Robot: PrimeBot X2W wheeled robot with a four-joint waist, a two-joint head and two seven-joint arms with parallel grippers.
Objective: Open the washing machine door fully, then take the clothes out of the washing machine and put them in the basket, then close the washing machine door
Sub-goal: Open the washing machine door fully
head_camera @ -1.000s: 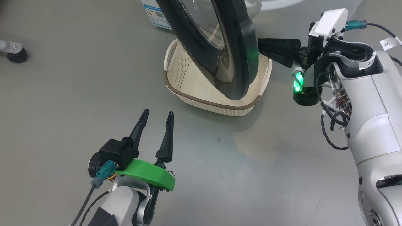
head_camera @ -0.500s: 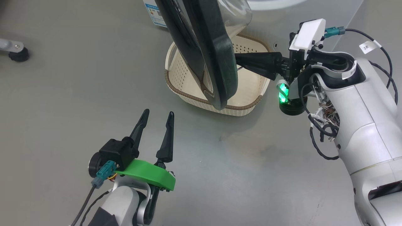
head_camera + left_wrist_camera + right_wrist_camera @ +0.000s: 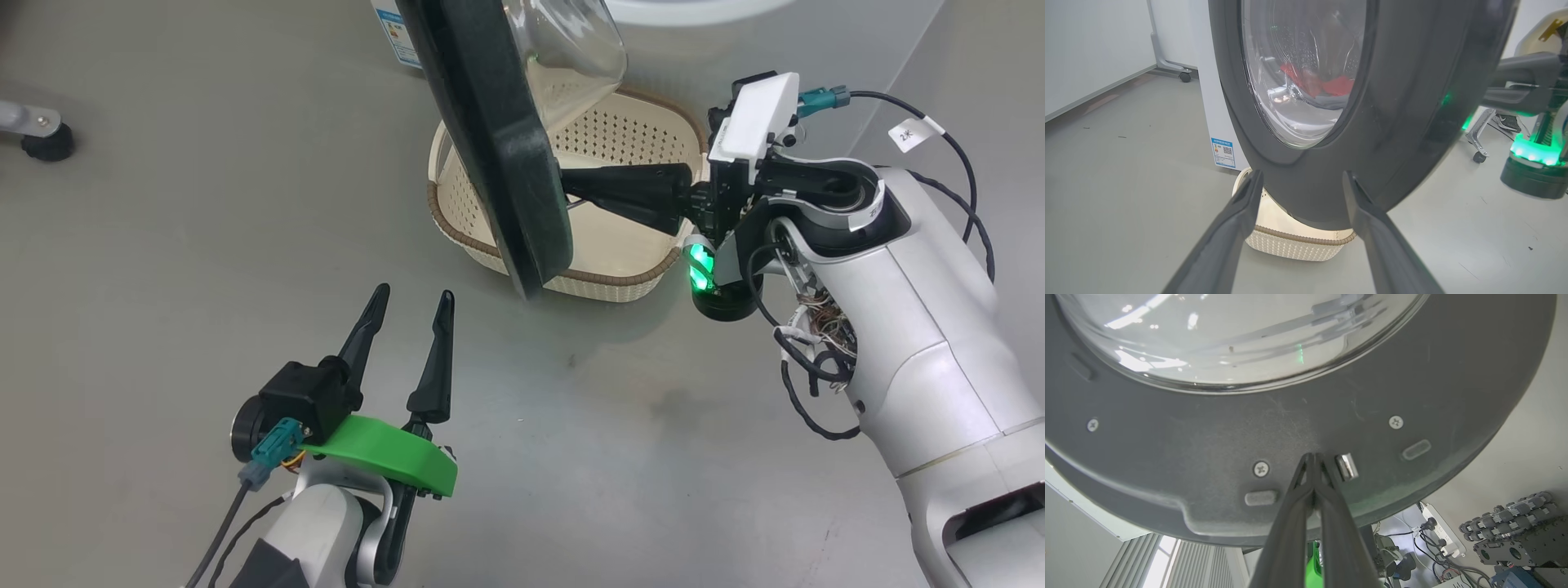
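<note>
Door edge first: the washing machine door (image 3: 498, 163) shows edge-on in the head view, swung out from the washing machine (image 3: 1212, 102), with its black rim over the left half of the basket (image 3: 629, 131). Glass bowl (image 3: 571, 57) bulges toward the robot's right. In the left wrist view the door's lower rim hangs over the basket's brown band; whether they touch I cannot tell.

Right gripper (image 3: 565, 181): fingers pressed together, gripping nothing, tips against the door's grey inner face. Right wrist view puts the tips (image 3: 1312, 455) just beside a small metal latch tab (image 3: 1346, 466), below the glass. The right arm crosses above the basket's right rim, green light (image 3: 700, 269) glowing at the wrist.

Left gripper (image 3: 413, 292): fingers apart, nothing between them, on the door's outer side and clear of it. It points toward the door's lower rim and the basket.

Open room: bare floor (image 3: 204, 245) left of the door and around the left gripper. Right of the door, arm and basket take up the space.

Clothes (image 3: 1331, 85): red fabric low in the drum, seen through the door glass, well apart from both grippers. Basket holds no fabric that I can see.

Surface: smooth grey floor, a few dark specks, soft reflections.

Room: blue label (image 3: 392, 37) low on the machine's white front. Castor foot (image 3: 45, 143) at far left, white wall behind. Power strip (image 3: 1439, 531) and dark equipment show past the door's edge.
</note>
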